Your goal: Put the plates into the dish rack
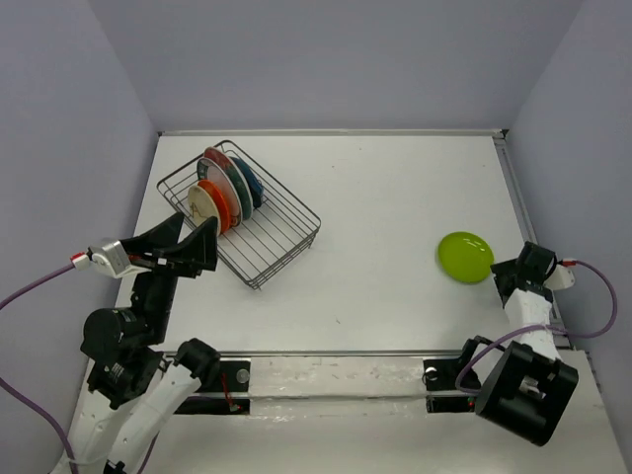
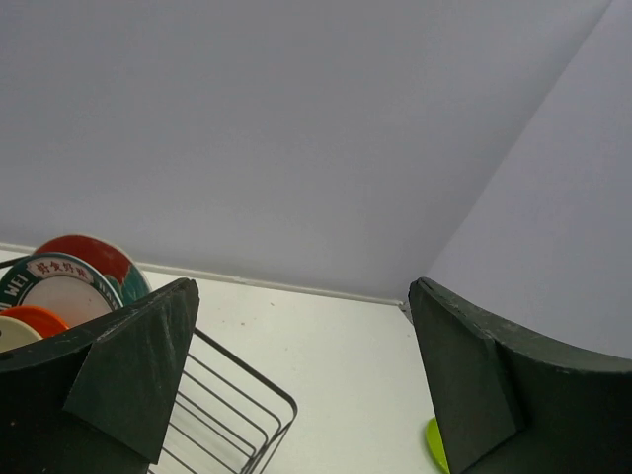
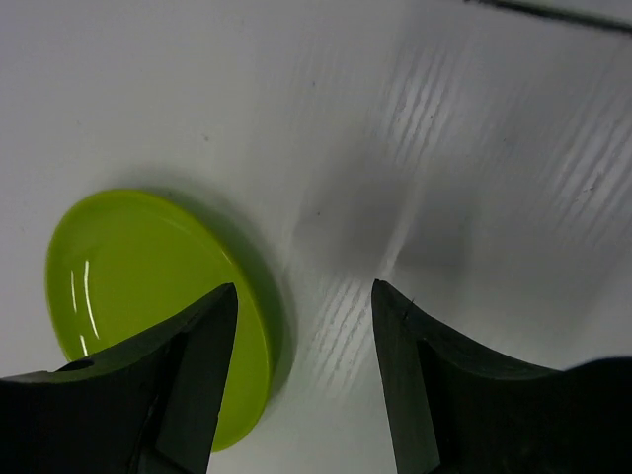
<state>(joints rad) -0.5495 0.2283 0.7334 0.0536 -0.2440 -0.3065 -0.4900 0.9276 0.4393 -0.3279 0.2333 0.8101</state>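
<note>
From above, the dish rack (image 1: pixel 259 222) stands near the worktop's far-left corner with what I count as five plates upright in it. The lime green plate (image 1: pixel 465 256) lies flat by the right edge, the only one not yet racked.

Left wrist: my left gripper (image 2: pixel 301 296) is spread wide and holds nothing, just beside the rack.

Right wrist: my right gripper (image 3: pixel 304 296) is also wide open and empty, one finger (image 3: pixel 193 365) over the plate's rim, the other over bare worktop. I judge this the approach to the final pick. Next I'd lower to straddle that rim, then close.
</note>
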